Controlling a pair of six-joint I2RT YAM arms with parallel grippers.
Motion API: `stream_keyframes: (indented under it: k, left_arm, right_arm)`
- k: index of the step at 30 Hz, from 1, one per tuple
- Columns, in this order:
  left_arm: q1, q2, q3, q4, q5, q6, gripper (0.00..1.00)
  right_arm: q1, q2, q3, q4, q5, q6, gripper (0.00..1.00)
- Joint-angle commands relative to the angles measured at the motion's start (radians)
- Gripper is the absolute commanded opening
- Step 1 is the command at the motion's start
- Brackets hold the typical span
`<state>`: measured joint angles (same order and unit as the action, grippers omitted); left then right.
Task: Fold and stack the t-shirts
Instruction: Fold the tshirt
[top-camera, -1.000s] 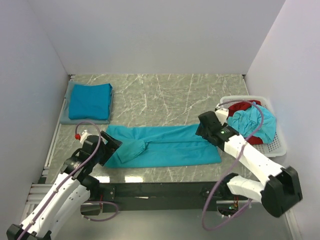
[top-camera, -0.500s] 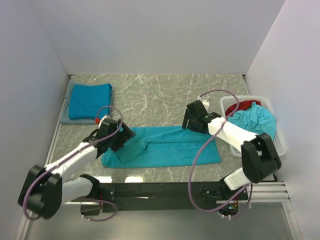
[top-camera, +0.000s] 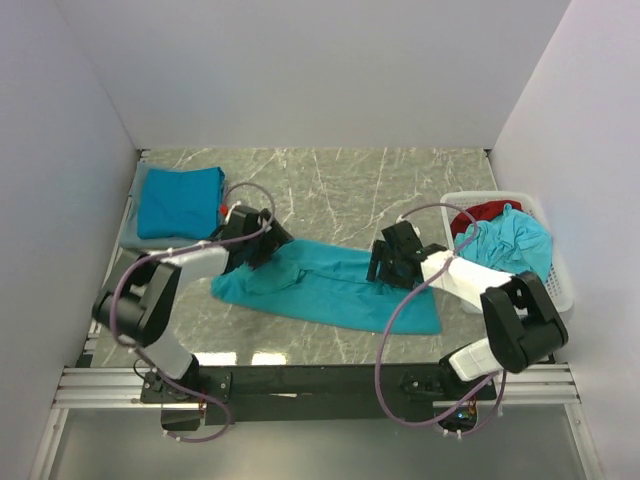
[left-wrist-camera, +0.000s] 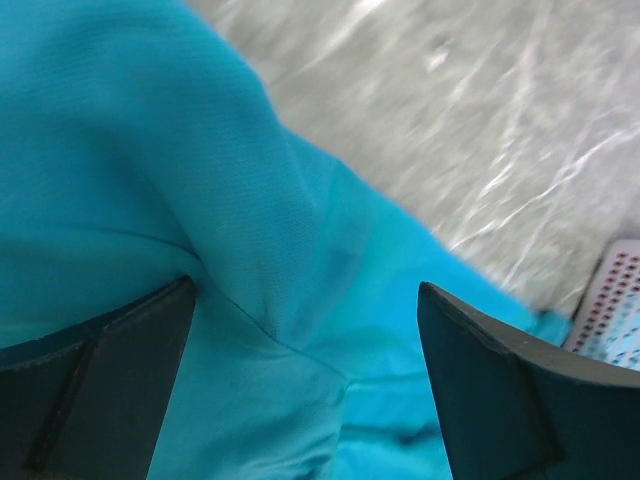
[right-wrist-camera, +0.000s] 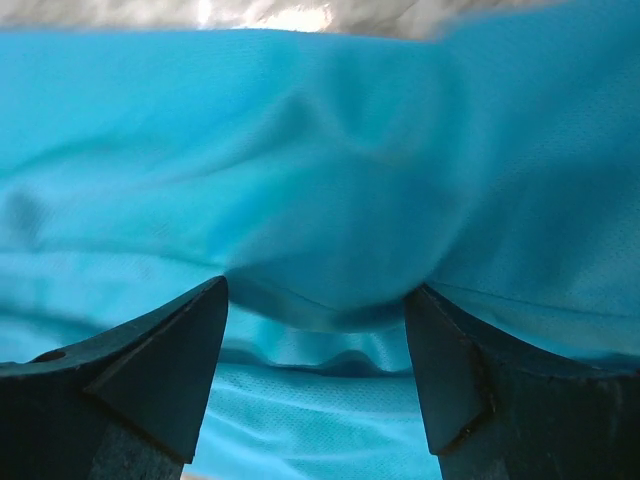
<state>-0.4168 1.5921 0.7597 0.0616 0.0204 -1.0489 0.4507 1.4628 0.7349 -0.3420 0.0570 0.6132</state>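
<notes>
Bright even light; blurred wrist close-ups.

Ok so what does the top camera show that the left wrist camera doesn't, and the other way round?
Only the top camera: the folded t-shirt at the far left, the red garment and a crumpled t-shirt in the basket, and the right gripper over the spread t-shirt. Only the left wrist: the cloth's weave and a seam close up, between the left gripper's open fingers. Both: the spread t-shirt and the marble table; the wrist view also catches a perforated white corner, probably the basket.
</notes>
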Motion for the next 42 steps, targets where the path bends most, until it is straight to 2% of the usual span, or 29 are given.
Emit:
stream_keyframes:
  k: [1, 3, 7, 8, 9, 11, 12, 15, 19, 21, 24, 25, 28, 33, 37, 41, 42]
  left_arm:
    - [-0.005, 0.151, 0.128, 0.052, 0.039, 0.058, 0.99]
    - [-0.005, 0.222, 0.199, 0.073, 0.046, 0.078, 0.99]
    - [-0.007, 0.458, 0.513, 0.040, 0.114, 0.113, 0.99]
    - [-0.007, 0.503, 0.570, 0.038, 0.134, 0.116, 1.00]
    - [-0.008, 0.547, 0.687, 0.026, 0.150, 0.115, 0.99]
    - [-0.011, 0.682, 0.803, 0.026, 0.219, 0.109, 1.00]
    - [-0.013, 0.725, 0.922, 0.012, 0.245, 0.083, 1.00]
    - [-0.028, 0.911, 1.106, 0.062, 0.352, 0.025, 0.99]
    - [-0.060, 1.034, 1.253, 0.141, 0.375, -0.043, 1.00]
    - [-0.073, 1.112, 1.373, 0.130, 0.392, -0.068, 0.99]
    - [-0.077, 1.161, 1.449, 0.176, 0.420, -0.077, 0.99]
    - [-0.079, 1.158, 1.445, 0.207, 0.427, -0.074, 0.99]
    - [-0.080, 1.114, 1.411, 0.296, 0.438, -0.043, 0.99]
    - [-0.088, 0.990, 1.501, 0.147, 0.406, 0.093, 1.00]
    - [-0.088, 0.830, 1.475, 0.081, 0.369, 0.170, 1.00]
    - [-0.089, 0.622, 1.304, 0.066, 0.404, 0.199, 1.00]
    - [-0.091, 0.523, 1.176, 0.079, 0.409, 0.202, 0.99]
  right_arm:
    - [0.000, -0.047, -0.095, 0.029, -0.178, 0.028, 0.78]
    - [0.012, -0.076, -0.140, 0.029, -0.206, 0.034, 0.78]
    - [0.116, -0.217, -0.190, -0.024, -0.259, 0.026, 0.79]
    - [0.141, -0.241, -0.204, -0.037, -0.297, 0.026, 0.84]
    - [0.167, -0.287, -0.213, -0.044, -0.322, 0.034, 0.84]
    - [0.235, -0.321, -0.242, -0.023, -0.417, 0.049, 0.85]
    - [0.256, -0.338, -0.252, 0.027, -0.446, 0.056, 0.86]
    - [0.331, -0.308, -0.293, 0.252, -0.535, 0.105, 0.88]
    - [0.420, -0.236, -0.238, 0.290, -0.507, 0.065, 0.89]
    - [0.447, -0.219, -0.194, 0.255, -0.476, 0.054, 0.89]
    - [0.451, -0.216, -0.138, 0.172, -0.380, 0.049, 0.90]
    - [0.451, -0.219, -0.114, 0.146, -0.294, 0.052, 0.90]
    - [0.451, -0.249, -0.079, 0.080, -0.183, 0.063, 0.91]
    - [0.451, -0.369, -0.068, 0.107, -0.151, 0.077, 0.92]
    - [0.436, -0.444, -0.055, 0.069, -0.016, 0.088, 0.92]
    - [0.381, -0.527, -0.071, 0.008, 0.023, 0.123, 0.93]
    - [0.367, -0.532, -0.075, -0.006, 0.003, 0.120, 0.93]
